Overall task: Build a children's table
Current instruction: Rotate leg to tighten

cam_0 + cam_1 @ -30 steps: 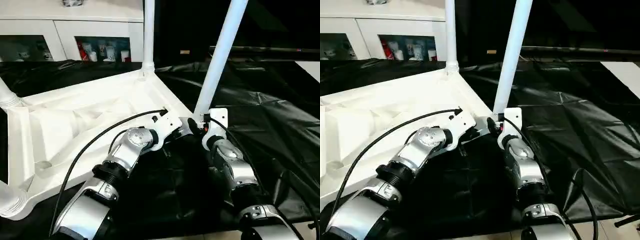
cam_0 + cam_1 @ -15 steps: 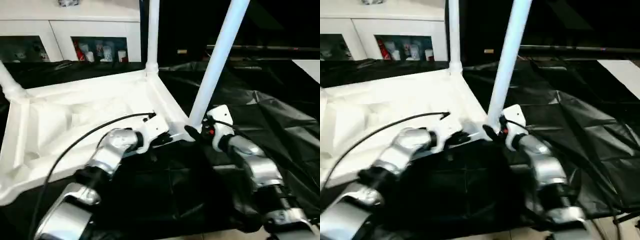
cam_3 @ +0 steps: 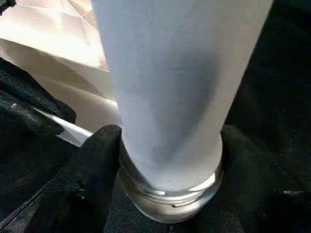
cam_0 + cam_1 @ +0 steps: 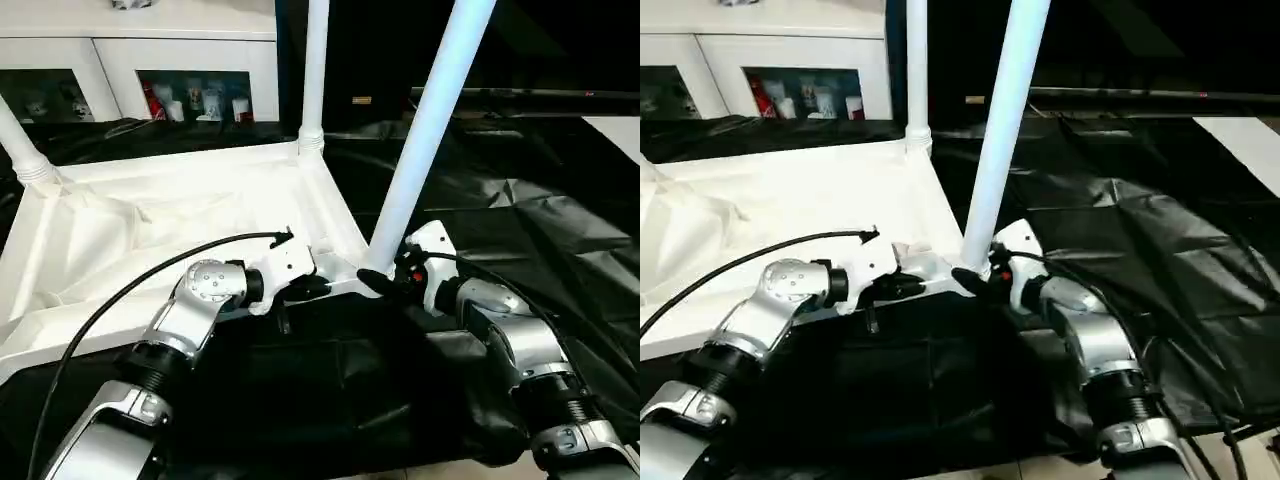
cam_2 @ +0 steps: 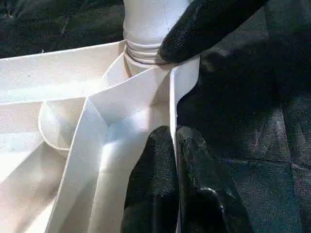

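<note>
The children's table lies upside down on the black-draped work table, its white top [image 4: 150,220] showing the ribbed underside. Three white legs stand up from corner sockets: one at the far corner [image 4: 314,70], one at the left [image 4: 20,150], one at the near right corner [image 4: 430,130]. My right gripper [image 4: 378,280] is shut around the base of that near leg [image 3: 165,87], a black finger [image 3: 97,160] on either side just above its threaded collar. My left gripper [image 4: 310,288] is shut on the top's thin rim wall [image 5: 182,82] close to the same corner, fingers [image 5: 155,184] pinching it.
A white cabinet with glass doors [image 4: 150,60] stands behind the work table. Wrinkled black cloth [image 4: 530,210] spreads to the right. A black cable [image 4: 120,300] arcs over my left forearm. A dark bar [image 4: 520,95] runs across the back right.
My right forearm has swung out to the right around the near leg's base, keeping its grip. The left gripper has stayed on the rim. The whole picture has shifted as the camera moved.
</note>
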Available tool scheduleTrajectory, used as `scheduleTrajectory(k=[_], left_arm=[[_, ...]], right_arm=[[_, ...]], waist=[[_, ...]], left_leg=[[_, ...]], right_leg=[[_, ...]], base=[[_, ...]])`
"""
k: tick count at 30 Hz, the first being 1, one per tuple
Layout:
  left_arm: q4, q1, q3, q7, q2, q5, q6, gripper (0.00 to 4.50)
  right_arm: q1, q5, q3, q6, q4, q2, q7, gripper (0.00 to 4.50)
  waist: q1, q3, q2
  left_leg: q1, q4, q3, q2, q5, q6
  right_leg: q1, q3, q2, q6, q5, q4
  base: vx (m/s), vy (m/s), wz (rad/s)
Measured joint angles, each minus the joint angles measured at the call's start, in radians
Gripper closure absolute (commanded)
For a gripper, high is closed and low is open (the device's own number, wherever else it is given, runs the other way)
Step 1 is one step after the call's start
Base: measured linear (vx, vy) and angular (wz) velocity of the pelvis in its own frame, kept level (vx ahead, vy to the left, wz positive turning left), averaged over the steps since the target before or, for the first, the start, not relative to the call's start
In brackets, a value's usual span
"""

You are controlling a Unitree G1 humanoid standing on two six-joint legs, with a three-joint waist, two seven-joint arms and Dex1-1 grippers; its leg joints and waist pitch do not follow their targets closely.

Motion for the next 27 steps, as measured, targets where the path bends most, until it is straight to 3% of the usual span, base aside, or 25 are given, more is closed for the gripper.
scheduleTrajectory(k=[13, 15, 22, 27], left_arm=[[-0.007, 0.004, 0.0, 0.025, -0.005, 0.003, 0.01, 4.5], [0.043, -0.033, 0.0, 0.105, -0.051, 0.031, 0.039, 4.5], [0.162, -0.121, -0.012, 0.293, -0.206, 0.08, 0.134, 4.5], [0.191, -0.141, -0.018, 0.345, -0.253, 0.09, 0.15, 4.5]], right_arm=[[0.002, 0.004, -0.015, -0.002, 0.01, 0.037, -0.045, 1.78], [-0.009, -0.001, -0.066, -0.021, 0.056, 0.119, -0.203, 1.78], [-0.08, -0.01, -0.16, -0.076, 0.184, 0.242, -0.533, 1.78], [-0.094, -0.049, -0.164, -0.119, 0.219, 0.265, -0.618, 1.78]], waist=[[-0.005, 0.0, -0.001], [-0.006, -0.001, -0.004], [0.001, -0.002, -0.004], [0.007, -0.003, -0.002]], left_leg=[[0.001, 0.001, 0.0, 0.0, 0.001, 0.002], [0.002, 0.003, 0.0, 0.0, 0.0, 0.0], [0.003, 0.004, 0.0, -0.002, 0.0, 0.0], [0.003, 0.003, 0.0, -0.002, 0.0, 0.0]], right_leg=[[0.0, 0.001, 0.0, 0.0, 0.0, 0.002], [0.001, 0.001, 0.0, -0.001, 0.001, 0.003], [0.007, 0.001, -0.002, -0.003, 0.004, -0.004], [0.009, 0.001, -0.003, -0.002, 0.004, -0.005]], base=[[0.0, 0.0, 0.0], [0.0, 0.0, 0.0], [0.0, 0.0, 0.0], [0.0, 0.0, 0.0]])
